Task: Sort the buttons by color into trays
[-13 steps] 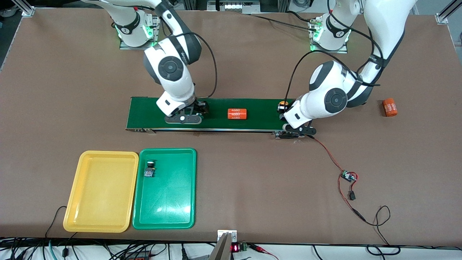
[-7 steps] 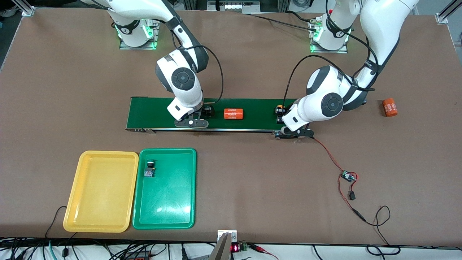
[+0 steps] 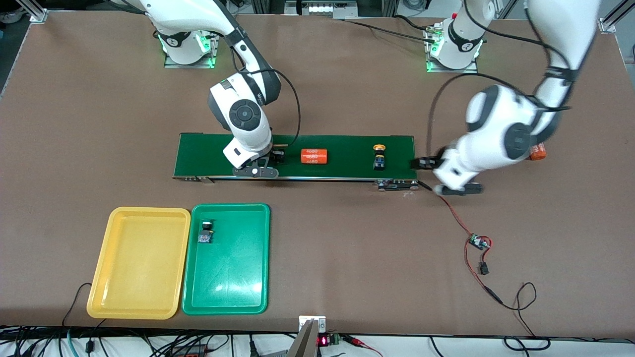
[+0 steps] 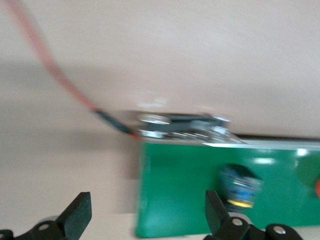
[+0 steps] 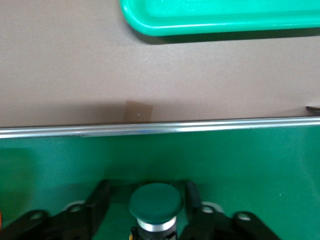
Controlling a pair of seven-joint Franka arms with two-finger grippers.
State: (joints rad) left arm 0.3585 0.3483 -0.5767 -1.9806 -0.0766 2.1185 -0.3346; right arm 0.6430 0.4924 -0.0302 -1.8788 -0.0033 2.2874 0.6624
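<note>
Standing by the table, I saw the right gripper [image 3: 270,159] down on the conveyor belt [image 3: 347,148] near the right arm's end, set around a green-capped button [image 5: 155,201] that stood upright on the belt with its round cap facing the wrist camera. Whether that pincer had bitten on the button or only bracketed it, I could not tell; the button's dark body was hidden below the cap. The step in hand looked to me like the pick of this green button for the green tray [image 3: 263,258], which lay nearer the front camera than the belt, just beside the yellow tray [image 3: 99,277], and held one green button [image 3: 205,233] near its belt-side edge. To do it well, I judged, the grip should land on the square body rather than the rounded cap, which could slip. It should also stay centred so the button lifts straight up without tipping. The orange cylinder [image 3: 314,156] lay on the belt close beside the gripper, so the lift had to clear it. The yellow tray held nothing. The left gripper [image 3: 420,162] hung over the table just off the belt's end toward the left arm, its pincer spread wide and grasping nothing. A yellow-capped button [image 3: 380,156] stood on the belt near that end, apart from it.
</note>
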